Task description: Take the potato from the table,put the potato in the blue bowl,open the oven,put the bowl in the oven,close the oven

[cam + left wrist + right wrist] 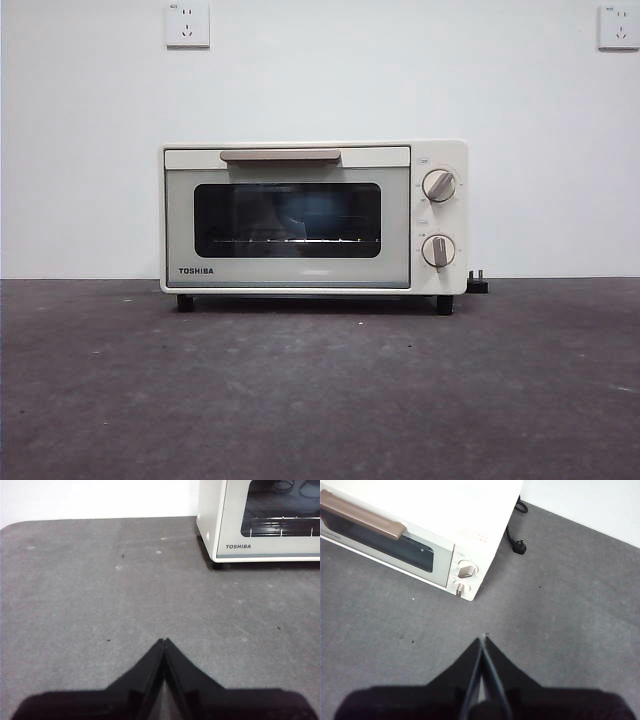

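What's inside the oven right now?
Door shut. Through the oven's dark glass, a wire rack and a blurred bluish shape on it. Whether it's the bowl or holds the potato can't be told.

Even, soft indoor light, sharp focus throughout (mild glare on the oven (313, 216) glass), short shadow beneath it.

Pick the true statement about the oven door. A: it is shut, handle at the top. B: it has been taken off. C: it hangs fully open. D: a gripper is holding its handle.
A: the oven door sits flush, its tan handle along the top edge, and no gripper is near it in the front view.
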